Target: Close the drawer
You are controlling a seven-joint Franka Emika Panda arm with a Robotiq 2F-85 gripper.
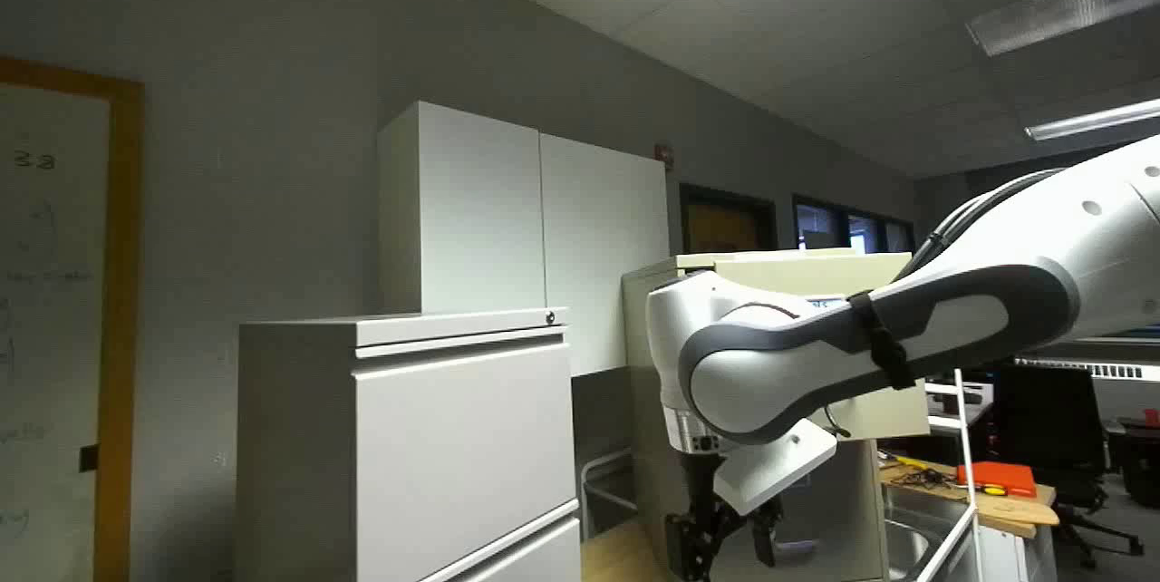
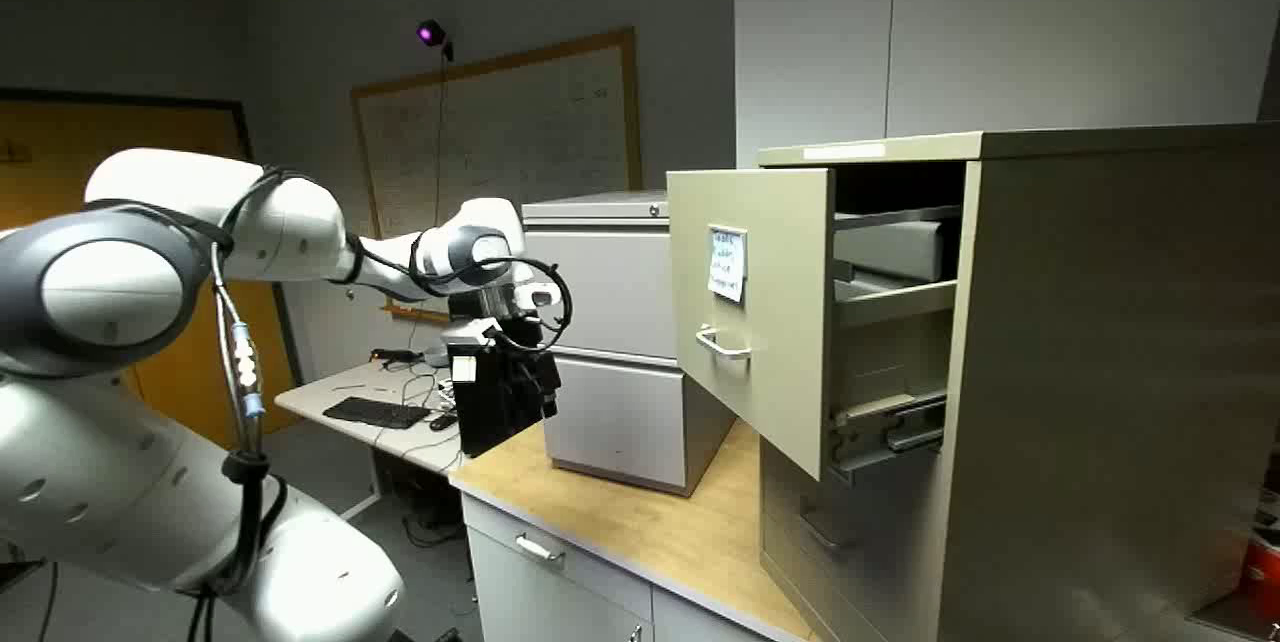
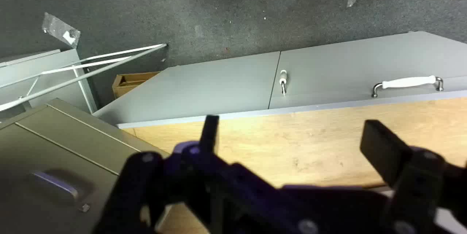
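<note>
The drawer (image 2: 770, 322) is the top one of the tall beige filing cabinet (image 2: 1090, 372). It is pulled out, with its rails and part of its inside showing. Its front bears a handwritten label and a light metal handle (image 2: 722, 346). In an exterior view its front (image 1: 884, 414) is partly hidden behind the arm. My gripper (image 1: 729, 550) hangs pointing down, apart from the drawer front. In the wrist view the gripper (image 3: 291, 121) is open with nothing between its fingers. That view shows a lower drawer front (image 3: 22, 186) of the cabinet; the top drawer is out of view there.
A light-grey cabinet (image 2: 605, 292) stands beside the beige one and also shows in an exterior view (image 1: 462, 464). Both stand on a wooden countertop (image 2: 620, 522) over grey cupboards with white handles (image 3: 408, 82). A white metal frame (image 3: 87, 73) stands past the beige cabinet.
</note>
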